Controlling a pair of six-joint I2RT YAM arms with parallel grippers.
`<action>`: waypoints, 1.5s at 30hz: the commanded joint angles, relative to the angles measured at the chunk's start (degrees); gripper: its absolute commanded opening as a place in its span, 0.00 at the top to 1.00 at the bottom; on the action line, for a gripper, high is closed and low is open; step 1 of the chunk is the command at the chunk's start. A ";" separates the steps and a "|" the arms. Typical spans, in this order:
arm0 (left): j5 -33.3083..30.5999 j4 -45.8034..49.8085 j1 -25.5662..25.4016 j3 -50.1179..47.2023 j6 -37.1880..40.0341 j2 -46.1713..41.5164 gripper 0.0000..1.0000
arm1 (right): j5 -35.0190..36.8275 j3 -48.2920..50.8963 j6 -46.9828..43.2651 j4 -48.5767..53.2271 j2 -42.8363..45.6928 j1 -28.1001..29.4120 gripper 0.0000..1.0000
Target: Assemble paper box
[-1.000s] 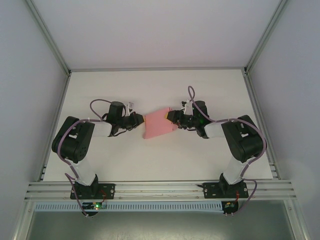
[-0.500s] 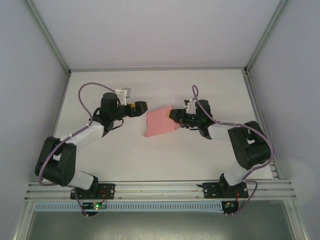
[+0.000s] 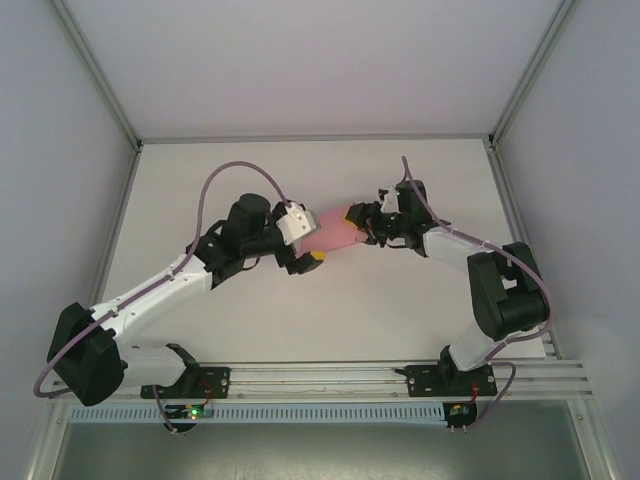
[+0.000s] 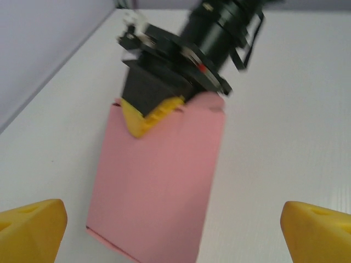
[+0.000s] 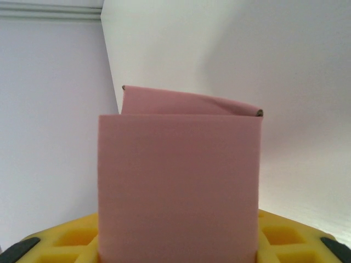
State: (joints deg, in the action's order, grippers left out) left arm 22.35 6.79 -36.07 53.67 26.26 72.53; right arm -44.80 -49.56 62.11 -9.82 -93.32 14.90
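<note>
The black-and-white left arm [image 3: 150,300] reaches from the near left corner of the white table [image 3: 420,310] toward its middle. There the left gripper [image 3: 305,238] stands wide open and holds nothing. Its yellow fingertips [image 4: 33,227] sit far apart in the two lower corners of the left wrist view.

Ahead of them, in line with the gap between them, is the pink thin-card paper box [image 3: 330,230], with clear space on either side. The box is about midway between the table's left and right edges, and roughly midway between its near and far edges. It looks like a long, flattened rectangular sleeve, with one end toward the left gripper. It is held well above the table.

The other end is clamped in the right gripper [image 3: 358,216], whose fingers stand at a narrow gap around the card. One yellow pad [image 4: 145,118] presses on the upper face. In the right wrist view the card rises from between the yellow pads [image 5: 66,244], and its free end gapes slightly, showing a second layer behind.
</note>
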 commanded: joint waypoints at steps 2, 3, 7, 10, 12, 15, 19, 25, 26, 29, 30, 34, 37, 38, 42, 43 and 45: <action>-4.66 6.42 -3.78 2.36 14.28 1.15 0.00 | -3.11 -2.04 7.87 7.32 1.51 -0.66 0.73; -6.14 5.25 -4.42 1.85 14.79 1.37 0.00 | -2.69 -2.12 9.26 7.73 1.80 -0.70 0.73; -11.20 2.58 -6.12 1.23 16.42 3.67 0.00 | -4.07 -3.14 14.05 10.07 2.59 -1.10 0.76; -15.36 3.09 -7.56 2.45 16.58 6.38 0.00 | -3.11 -3.69 16.20 10.70 3.67 -1.18 0.76; -17.61 1.30 -8.20 2.39 16.27 7.74 0.00 | -3.14 -4.42 17.04 10.81 3.84 -1.18 0.76; -21.34 -3.73 -8.37 1.14 14.78 8.42 0.00 | -5.34 -5.63 18.05 11.42 3.36 -1.10 0.76; -25.44 -3.70 -8.44 1.32 14.67 9.93 0.03 | -5.43 -5.28 19.92 11.06 4.20 -0.83 0.76; -27.83 -3.00 -8.52 1.61 14.81 13.04 0.09 | -6.19 -5.96 21.76 10.56 4.90 -0.76 0.77; -27.80 -3.16 -8.53 1.70 14.61 13.32 0.13 | -6.35 -6.07 21.98 10.54 4.88 -0.66 0.76; -29.17 -5.49 -8.52 1.47 14.00 13.45 0.31 | -6.50 -6.68 21.61 11.31 4.95 -0.66 0.76; -29.36 -5.83 -8.53 1.43 13.64 13.25 0.37 | -6.53 -6.69 21.30 11.70 5.03 -0.66 0.74; -27.91 -6.42 -8.56 1.04 12.36 12.18 0.51 | -6.18 -6.26 20.75 12.44 5.19 -0.70 0.72; -26.78 -7.05 -8.51 0.55 12.19 11.49 0.56 | -6.03 -6.24 19.71 13.41 5.32 -0.57 0.66; -26.78 -7.42 -8.49 0.41 12.21 11.41 0.58 | -5.92 -6.29 19.27 13.85 5.39 -0.60 0.62; -25.90 -7.31 -8.47 0.54 11.80 11.35 0.63 | -5.07 -6.51 17.22 15.79 5.93 -0.48 0.46; -25.29 -6.33 -8.46 0.80 11.94 11.38 0.64 | -5.07 -6.88 15.95 17.17 5.90 -0.57 0.45; -24.78 -5.47 -8.41 0.83 11.76 11.40 0.71 | -4.54 -8.51 11.06 21.36 5.80 -0.66 0.37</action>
State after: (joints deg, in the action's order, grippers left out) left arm -4.34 2.94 -43.92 54.35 39.64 85.78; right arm -49.34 -55.20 79.57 6.76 -89.27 14.35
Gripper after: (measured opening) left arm 0.436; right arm 0.610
